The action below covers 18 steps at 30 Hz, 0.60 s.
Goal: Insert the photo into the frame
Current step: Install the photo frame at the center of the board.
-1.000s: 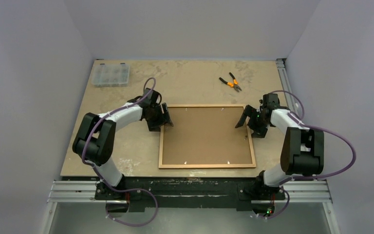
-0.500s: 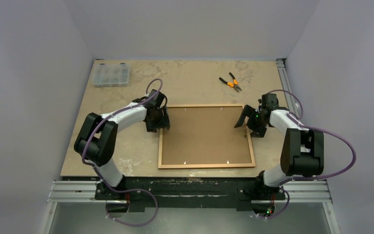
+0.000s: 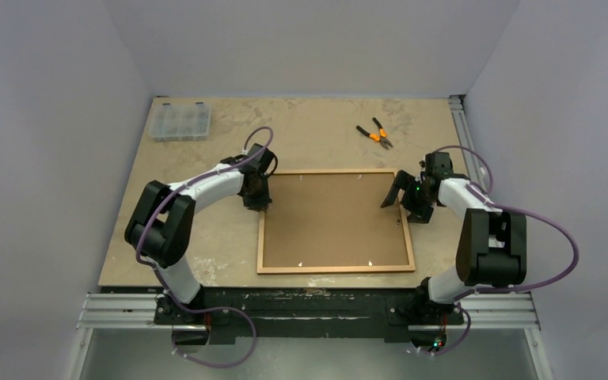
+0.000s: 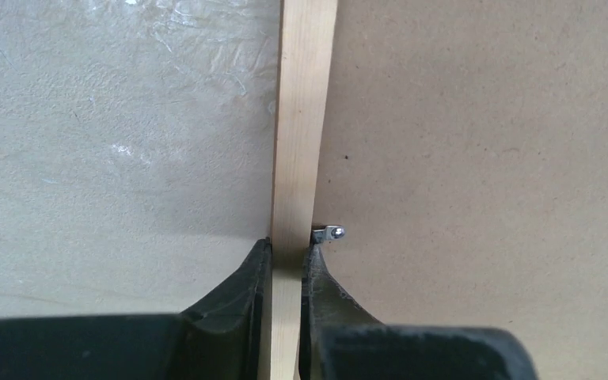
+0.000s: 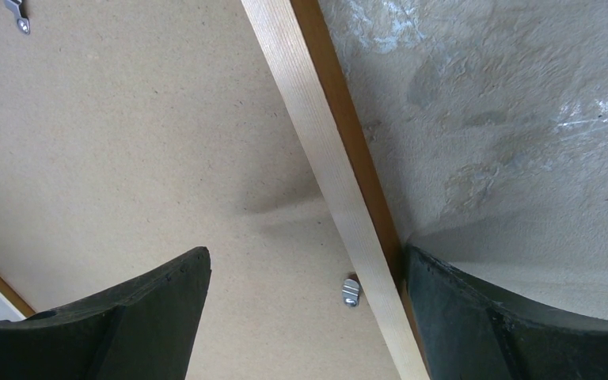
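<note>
While the left end effector is clamping the left rail of the frame lying back-up on the tabletop, the right end effector is straddling the opposite rail, jaws apart, needing a square, matching grip

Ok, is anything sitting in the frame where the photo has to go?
Yes. The brown backing panel fills the whole opening of the frame, lying flat inside its rails, and small metal tabs on the rails reach over the panel's edges. It likely has to come out first.
</note>
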Motion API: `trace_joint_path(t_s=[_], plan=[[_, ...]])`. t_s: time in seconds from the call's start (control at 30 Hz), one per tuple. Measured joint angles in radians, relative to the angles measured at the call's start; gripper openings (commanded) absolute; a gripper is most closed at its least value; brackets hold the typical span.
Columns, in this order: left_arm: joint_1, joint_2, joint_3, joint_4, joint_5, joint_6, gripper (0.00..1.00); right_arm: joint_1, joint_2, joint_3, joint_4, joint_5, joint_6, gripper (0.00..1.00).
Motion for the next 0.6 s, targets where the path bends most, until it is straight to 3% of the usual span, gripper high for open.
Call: trace_joint_path(t_s=[0.23, 0.43, 0.5, 0.6], plan=[[-0.006, -0.002, -0.001, 0.001, -0.011, 0.018, 0.02, 0.000, -0.001, -0.001, 0.001, 0.000, 0.000, 0.90], [-0.003, -0.012, -0.012, 0.010, 0.002, 0.018, 0.49, 0.000, -0.008, -0.006, 0.005, 0.000, -0.006, 0.90], [-0.002, -0.021, -0.037, 0.045, 0.037, 0.003, 0.59, 0.000, -0.013, -0.011, 0.008, 0.000, -0.008, 0.90], [0.003, -0.061, -0.090, 0.095, 0.110, -0.013, 0.62, 0.002, -0.021, -0.018, 0.014, 0.000, -0.012, 0.91]])
